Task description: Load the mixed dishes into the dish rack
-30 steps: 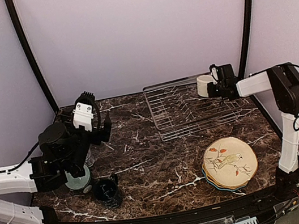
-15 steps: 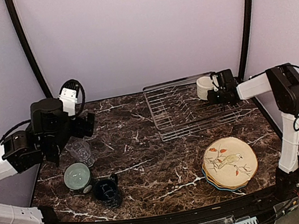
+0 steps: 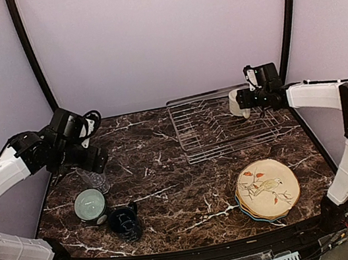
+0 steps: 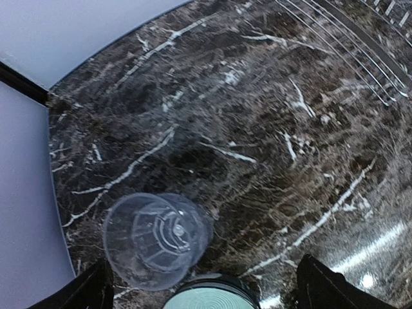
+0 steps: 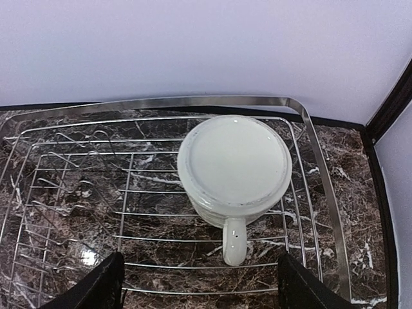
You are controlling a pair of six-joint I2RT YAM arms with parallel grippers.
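Note:
The cream mug (image 5: 235, 167) stands upside down in the far right corner of the silver wire dish rack (image 5: 77, 193), its handle pointing at my right gripper (image 5: 199, 290). That gripper is open, its fingers on either side of the handle and clear of it. In the top view it hovers (image 3: 249, 100) beside the mug (image 3: 237, 101) over the rack (image 3: 223, 125). My left gripper (image 3: 92, 161) is open just above the clear glass tumbler (image 3: 94, 179), holding nothing. The tumbler (image 4: 154, 239) stands beside the mint-green bowl (image 4: 209, 295).
A navy mug (image 3: 124, 220) sits next to the bowl (image 3: 90, 205) at the front left. A stack of scalloped plates (image 3: 267, 189), the bird one on top, lies at the front right. Black frame posts and pale walls close in the marble table.
My right gripper has opened, let go of the cream mug in the rack and drawn back a little. The left arm has moved slightly to the left and down towards the tumbler.

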